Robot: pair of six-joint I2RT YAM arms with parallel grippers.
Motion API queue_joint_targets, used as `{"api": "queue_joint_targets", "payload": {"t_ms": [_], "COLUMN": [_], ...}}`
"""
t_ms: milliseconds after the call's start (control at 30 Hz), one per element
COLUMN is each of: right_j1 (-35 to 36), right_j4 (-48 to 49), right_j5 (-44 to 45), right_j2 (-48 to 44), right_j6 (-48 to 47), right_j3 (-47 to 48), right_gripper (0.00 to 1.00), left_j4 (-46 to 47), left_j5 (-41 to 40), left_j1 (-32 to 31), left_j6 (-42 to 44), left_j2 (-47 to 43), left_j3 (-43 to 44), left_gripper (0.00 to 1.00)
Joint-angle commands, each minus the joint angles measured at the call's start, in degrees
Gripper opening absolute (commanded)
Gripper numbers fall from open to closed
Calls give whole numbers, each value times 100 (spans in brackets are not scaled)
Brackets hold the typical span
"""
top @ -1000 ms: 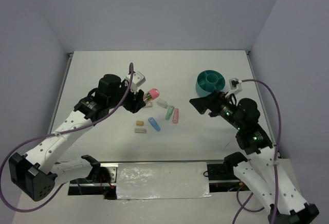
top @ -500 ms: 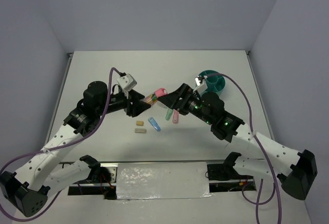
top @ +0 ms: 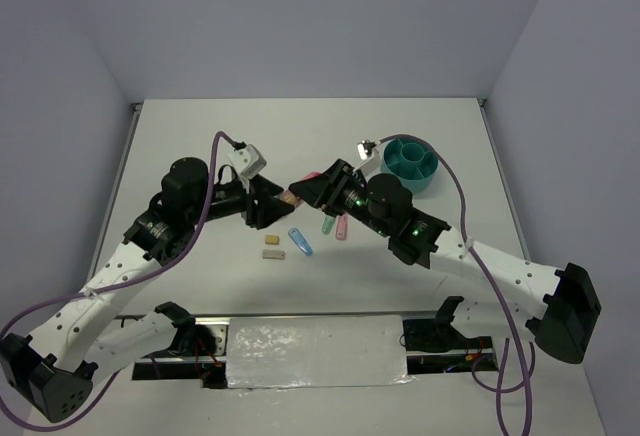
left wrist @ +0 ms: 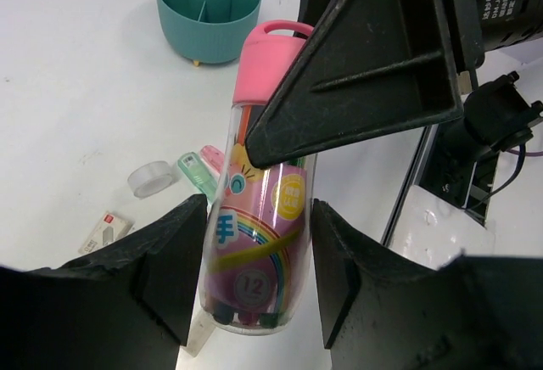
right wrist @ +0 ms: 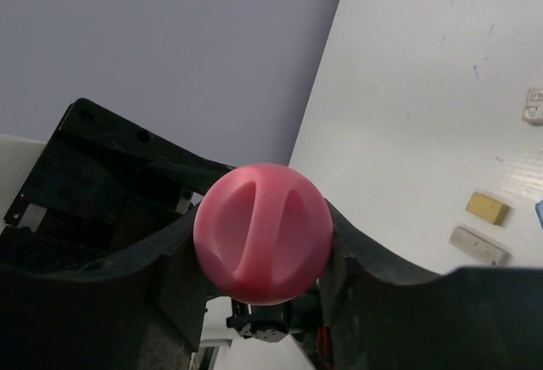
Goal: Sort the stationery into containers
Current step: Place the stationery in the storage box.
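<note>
left end effector (left wrist: 257,213), right one (right wrist: 263,236) — clamping case (left wrist: 254,255)

Capsules (top: 300,242) lie left of the tub (top: 415,186), blocks (top: 271,240) further left.

both arms reach inward over the middle of the table, grippers facing tip to tip. the left gripper (top: 268,202) clamps the pink-capped case (left wrist: 254,243) by its body; the right gripper (top: 312,188) hugs its cap on both sides.
</note>
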Motion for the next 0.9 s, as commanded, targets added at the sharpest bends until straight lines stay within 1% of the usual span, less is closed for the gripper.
{"api": "queue_joint_targets", "payload": {"t_ms": [0, 67, 133, 167, 200, 233, 267, 300, 333, 367, 400, 433, 467, 500, 533, 567, 633, 667, 733, 767, 800, 867], "right_j1": [44, 44, 9, -96, -201, -342, -526, -936, -1210, -1448, -2007, -2283, -2555, -2801, -3204, -3356, -3785, -3893, -4139, -4383, -4508, -4772], "right_j4": [532, 454, 392, 253, 147, 41, -282, -459, -591, -862, -865, -1057, -1215, -1312, -1496, -1585, -1726, -1770, -1806, -1762, -1753, -1919], "right_j5": [143, 116, 168, 255, 369, 588, 729, 879, 1089, 1178, 1231, 1232, 1127, 1091, 1117, 1335, 1495, 1548, 1382, 1268, 962, 828], "right_j2": [96, 132, 97, 62, 18, -78, -123, -167, -202, -228, -229, -211, -159, -115, -71, 69, 263, 377, 772, 904, 1184, 1431], "right_j6": [-339, -419, -735, -893, -1268, -1472, -1674, -1859, -2235, -2404, -2554, -2808, -2915, -3011, -3212, -3319, -3582, -3636, -3750, -3838, -3847, -3821], "right_j3": [230, 300, 336, 371, 397, 424, 485, 529, 625, 678, 731, 853, 942, 1021, 1230, 1337, 1635, 1732, 1987, 2067, 2128, 2366], "right_gripper": [30, 1, 0, 0, 0, 0, 0, 0, 0, 0, 0, 0, 0, 0, 0, 0, 0, 0, 0, 0, 0, 0], "left_j4": [269, 164, 67, -55, -135, -240, -345, -573, -688, -776, -908, -970, -1040, -1119, -1303, -1383, -1593, -1629, -1621, -1551, -1542, -1507], "left_j5": [160, 19, -341, -499, -648, -1032, -1245, -1473, -2015, -2351, -2650, -2827, -3334, -3452, -3532, -3611, -3725, -3752, -3717, -3717, -3717, -3743], "left_j1": [-17, -17, -17, -17, -17, -17, -17, -17, -17, 0, 35, 105, 141, 184, 263, 316, 517, 606, 895, 949, 993, 1064], "left_j6": [63, 63, 63, 45, 63, 63, 106, 150, 194, 195, 142, 107, 11, -16, -43, -95, -174, -244, -324, -359, -359, -342], "left_j2": [-108, -99, -55, -46, -37, 6, 16, 68, 95, 121, 182, 217, 270, 427, 524, 612, 876, 973, 965, 948, 886, 825], "left_j3": [22, 48, 84, 101, 127, 188, 224, 285, 321, 338, 338, 338, 356, 417, 470, 566, 654, 707, 690, 664, 638, 602], "left_gripper": [0, 0, 38, 91, 99, 99, 99, 99, 99, 99, 99, 99, 99, 99, 99, 99, 99, 99, 99, 99, 99, 99]}}
